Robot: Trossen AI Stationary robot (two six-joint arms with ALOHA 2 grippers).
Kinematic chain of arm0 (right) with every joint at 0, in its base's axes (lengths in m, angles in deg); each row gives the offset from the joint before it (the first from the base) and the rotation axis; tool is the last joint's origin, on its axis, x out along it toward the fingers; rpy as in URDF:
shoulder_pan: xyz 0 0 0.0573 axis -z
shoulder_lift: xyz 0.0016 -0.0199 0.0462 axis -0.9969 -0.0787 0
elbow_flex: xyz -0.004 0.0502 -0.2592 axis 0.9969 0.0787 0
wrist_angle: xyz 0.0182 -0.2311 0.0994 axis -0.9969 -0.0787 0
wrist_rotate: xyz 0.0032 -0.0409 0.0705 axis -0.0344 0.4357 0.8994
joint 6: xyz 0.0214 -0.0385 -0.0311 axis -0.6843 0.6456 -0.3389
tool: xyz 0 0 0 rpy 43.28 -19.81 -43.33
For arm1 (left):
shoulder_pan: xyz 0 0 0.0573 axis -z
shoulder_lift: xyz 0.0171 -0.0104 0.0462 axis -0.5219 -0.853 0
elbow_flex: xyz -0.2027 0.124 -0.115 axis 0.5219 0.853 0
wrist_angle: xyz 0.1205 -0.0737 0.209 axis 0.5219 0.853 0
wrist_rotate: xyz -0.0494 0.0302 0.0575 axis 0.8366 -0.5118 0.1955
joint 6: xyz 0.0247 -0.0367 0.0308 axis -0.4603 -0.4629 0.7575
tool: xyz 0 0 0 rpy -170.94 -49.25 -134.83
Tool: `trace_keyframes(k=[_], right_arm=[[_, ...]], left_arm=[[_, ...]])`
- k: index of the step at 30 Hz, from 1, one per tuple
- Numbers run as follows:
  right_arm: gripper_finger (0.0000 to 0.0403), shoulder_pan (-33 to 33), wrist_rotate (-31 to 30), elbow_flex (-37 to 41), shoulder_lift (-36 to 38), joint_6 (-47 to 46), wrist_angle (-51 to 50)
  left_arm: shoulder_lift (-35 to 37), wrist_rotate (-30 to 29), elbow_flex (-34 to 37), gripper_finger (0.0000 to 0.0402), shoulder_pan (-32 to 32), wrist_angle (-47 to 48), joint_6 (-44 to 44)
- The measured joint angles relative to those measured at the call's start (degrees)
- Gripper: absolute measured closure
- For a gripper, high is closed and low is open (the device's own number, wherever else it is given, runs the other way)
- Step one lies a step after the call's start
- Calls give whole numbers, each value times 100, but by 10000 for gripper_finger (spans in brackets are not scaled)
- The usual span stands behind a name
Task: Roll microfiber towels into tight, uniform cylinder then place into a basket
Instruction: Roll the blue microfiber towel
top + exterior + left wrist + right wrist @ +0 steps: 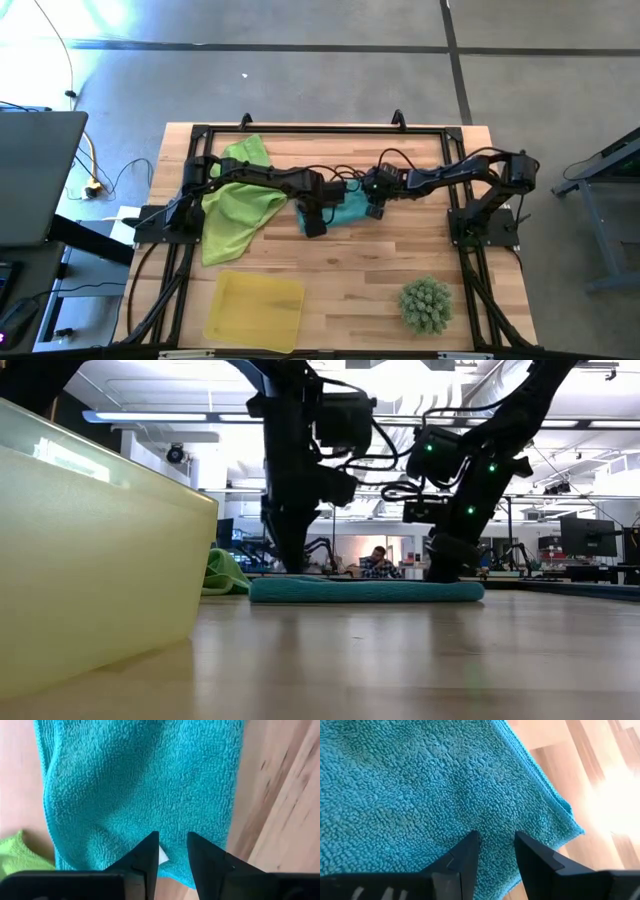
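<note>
A: What carries everything?

B: A pale wooden plank surface [350, 270] on grey concrete floor; the low view alone shows a workshop with a seated person [378, 563] behind.

A: And the towels?

B: A teal microfiber towel [348, 211] lies flat at frame centre, a lime-green towel [235, 210] to its left.

A: The pincers?

B: The left pincer [172, 851] and right pincer [496, 851] stand over the teal towel, tips slightly parted, grasping nothing.

A: The basket?

B: The shallow translucent yellow basket [254, 310] sits lower left, well apart.
</note>
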Motion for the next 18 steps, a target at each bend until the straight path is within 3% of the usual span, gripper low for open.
trace_keyframes(k=[9, 15, 18], right_arm=[[282, 196, 12, 2, 0, 141, -84], [282, 386, 11, 6, -2, 200, -71], [282, 475, 12, 7, -7, 203, -45]], left_arm=[[2, 68, 457, 312, 24, -182, -571], [2, 1135, 499, 312, 162, -235, -803], [2, 1332, 499, 312, 252, -329, -571]])
